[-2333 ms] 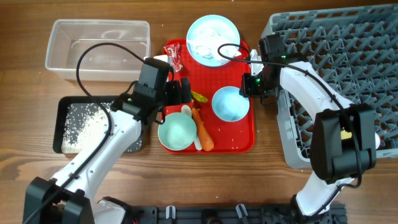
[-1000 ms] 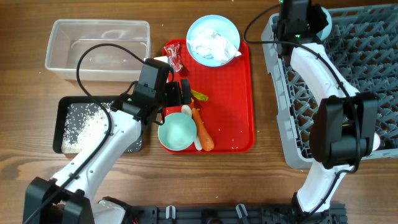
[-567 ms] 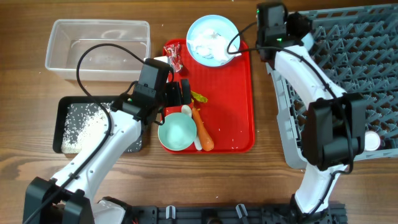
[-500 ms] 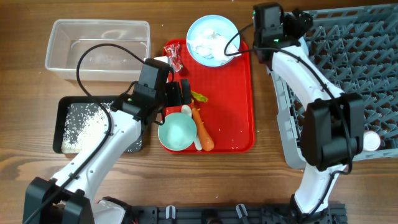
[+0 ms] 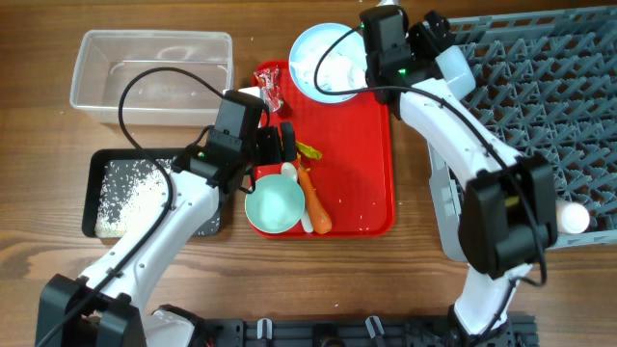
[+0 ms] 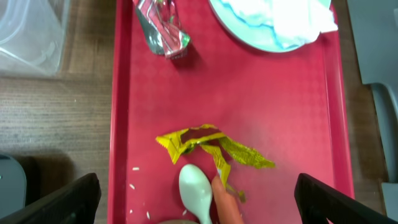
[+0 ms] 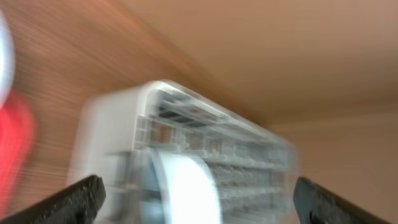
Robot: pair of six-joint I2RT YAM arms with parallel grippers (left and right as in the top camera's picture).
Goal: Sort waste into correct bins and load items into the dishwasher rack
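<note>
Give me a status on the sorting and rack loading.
Done: rice in the black tray, one bowl and a cup in the rack. In hand: nothing; left gripper and right gripper open. Left: plate with paper, second bowl, spoon, carrot, wrappers on the red tray.

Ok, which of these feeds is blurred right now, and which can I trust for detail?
Right wrist: heavy motion blur, the dishwasher rack is smeared, no detail usable. Left wrist: sharp, the yellow wrapper and white spoon are crisp. Overhead: sharp and evenly lit.
</note>
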